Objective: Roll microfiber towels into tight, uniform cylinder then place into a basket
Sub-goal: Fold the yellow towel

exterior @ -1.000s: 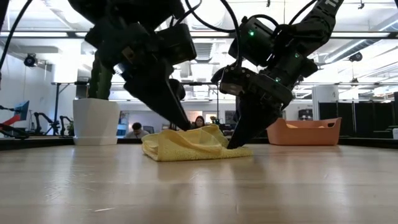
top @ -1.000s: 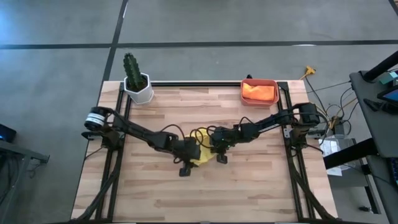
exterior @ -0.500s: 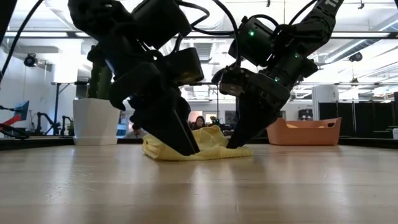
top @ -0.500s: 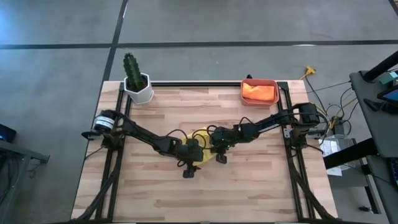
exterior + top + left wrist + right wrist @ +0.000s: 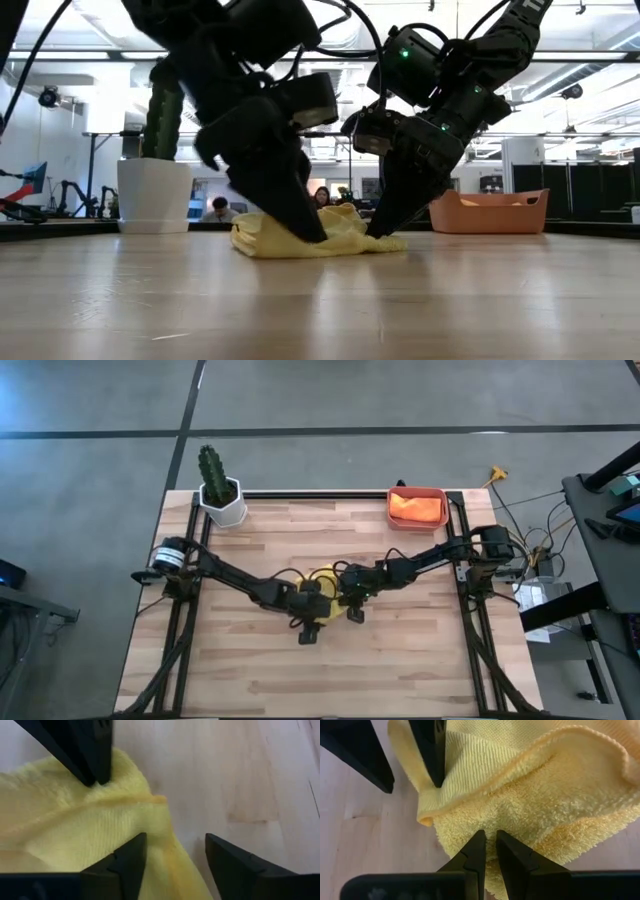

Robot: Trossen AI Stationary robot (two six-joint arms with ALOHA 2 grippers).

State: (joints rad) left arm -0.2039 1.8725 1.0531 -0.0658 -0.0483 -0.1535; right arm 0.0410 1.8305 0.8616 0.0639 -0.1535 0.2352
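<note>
Pinching the yellow towel (image 5: 530, 805) with my right gripper (image 5: 489, 851); left gripper (image 5: 175, 851) open astride its edge.
A tug apart could unroll it, I judge.

We note both arms crowd mid-counter (image 5: 250, 670); cactus pot (image 5: 222, 500) and basket (image 5: 417, 507) block far corners; near side open.

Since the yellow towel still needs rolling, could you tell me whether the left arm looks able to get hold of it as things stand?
Probably yes. The left end effector is open and down at the yellow towel, its fingers straddling the towel's edge. The right end effector, pinching the same towel nearby, crowds it but does not seem to block it.
</note>
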